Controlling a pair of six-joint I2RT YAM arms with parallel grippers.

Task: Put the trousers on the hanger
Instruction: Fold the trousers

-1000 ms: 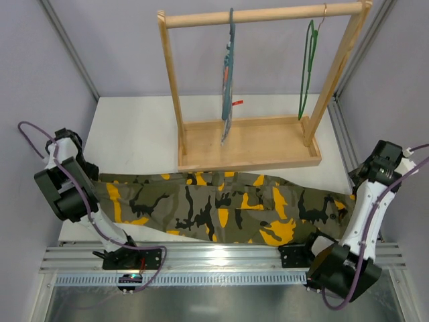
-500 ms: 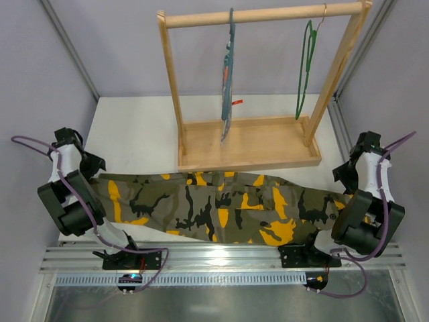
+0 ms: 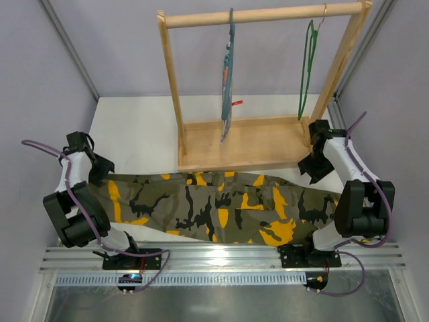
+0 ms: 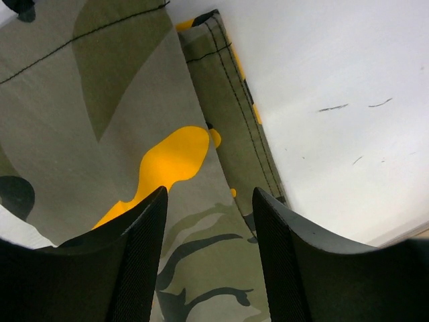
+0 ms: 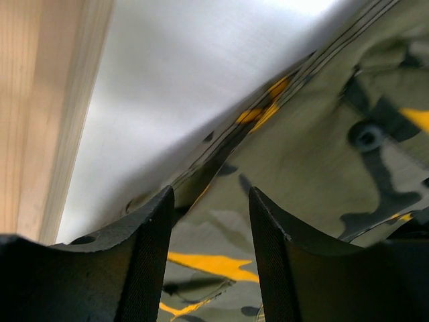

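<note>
The camouflage trousers lie flat across the near part of the table, with the waist and its button to the right. My left gripper hovers open over the far corner of the left leg end; the left wrist view shows hem fabric under the gap between the gripper's fingers. My right gripper is open over the far edge of the waist end. In the right wrist view, cloth lies below this gripper. The green hanger hangs on the rack's bar at the right, apart from both grippers.
A wooden rack with a tray-like base stands behind the trousers; its base edge is close to my right gripper. A striped cloth on a blue-grey hanger hangs mid-bar. White table shows to the left of the rack.
The right arm has swung inward from the table's side to the far edge of the trousers' waist end; the left arm has shifted only a little. The right jaws have narrowed a little. The trousers have not moved.
</note>
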